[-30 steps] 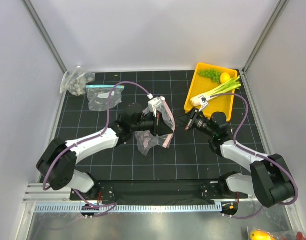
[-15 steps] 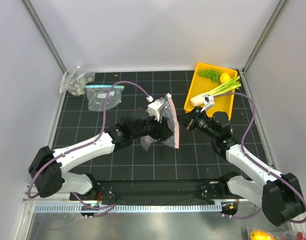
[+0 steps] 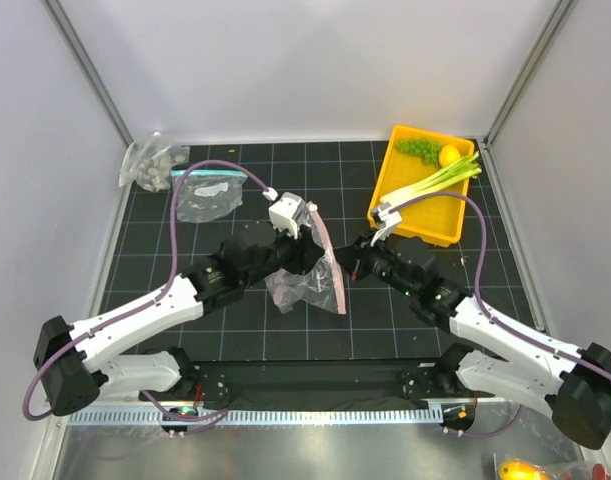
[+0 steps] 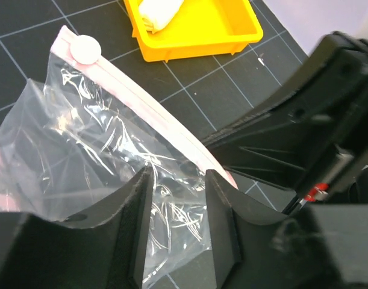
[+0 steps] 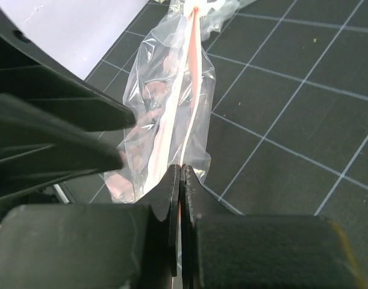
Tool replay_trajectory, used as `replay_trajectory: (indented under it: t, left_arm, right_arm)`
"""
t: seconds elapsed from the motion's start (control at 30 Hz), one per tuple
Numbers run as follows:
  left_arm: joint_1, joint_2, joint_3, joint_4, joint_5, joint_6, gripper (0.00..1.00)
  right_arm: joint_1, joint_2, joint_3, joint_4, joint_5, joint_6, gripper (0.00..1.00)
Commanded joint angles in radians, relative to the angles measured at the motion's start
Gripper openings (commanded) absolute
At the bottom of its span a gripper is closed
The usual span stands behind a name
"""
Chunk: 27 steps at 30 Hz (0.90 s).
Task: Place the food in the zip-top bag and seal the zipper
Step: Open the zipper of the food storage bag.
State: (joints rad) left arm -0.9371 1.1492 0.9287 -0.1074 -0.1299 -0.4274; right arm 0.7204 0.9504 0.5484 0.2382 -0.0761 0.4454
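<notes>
- Top view: since a second ago, noted right gripper (image 3: pixel 353 266) shifted left to the zip-top bag (image 3: pixel 297 288) at mid-table, and left gripper (image 3: pixel 310 258) gone from shut to parted. Recorded leek (image 3: pixel 432 182), lemon (image 3: pixel 449 155) and grapes (image 3: pixel 417 148) in yellow tray (image 3: pixel 382 190), well apart from bag.
- Left wrist: found fingers (image 4: pixel 138 223) part-spread, bag film in the gap, not visibly pinched.
- Right wrist: found jaws clamped tight on zipper (image 5: pixel 188 90).

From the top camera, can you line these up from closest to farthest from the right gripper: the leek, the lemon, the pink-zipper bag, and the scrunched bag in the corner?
Starting from the right gripper:
1. zip-top bag: its pink edge is pinched in that gripper, mid-table.
2. leek: back right.
3. lemon: farther back right.
4. bunched bag: far back-left corner.
</notes>
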Motion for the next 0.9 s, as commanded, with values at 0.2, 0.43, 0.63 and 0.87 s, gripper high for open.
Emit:
replay_trajectory:
  t: [0.2,0.43,0.63,0.87]
  left_arm:
    - [-0.034,0.009,-0.008,0.028,-0.080,0.021,0.50]
    - [-0.037,-0.031,-0.045,0.055,-0.183,-0.040,0.67]
    - [-0.035,-0.008,-0.041,0.054,-0.201,-0.066,0.66]
    - [-0.035,0.006,-0.039,0.045,-0.214,-0.080,0.67]
  right_arm:
    - [0.108,-0.021,0.056,0.009,0.153,-0.131,0.01]
    - [0.195,-0.018,0.062,0.019,0.206,-0.207,0.01]
    - [0.270,0.004,0.077,0.012,0.301,-0.257,0.01]
    - [0.323,0.027,0.090,0.010,0.354,-0.297,0.01]
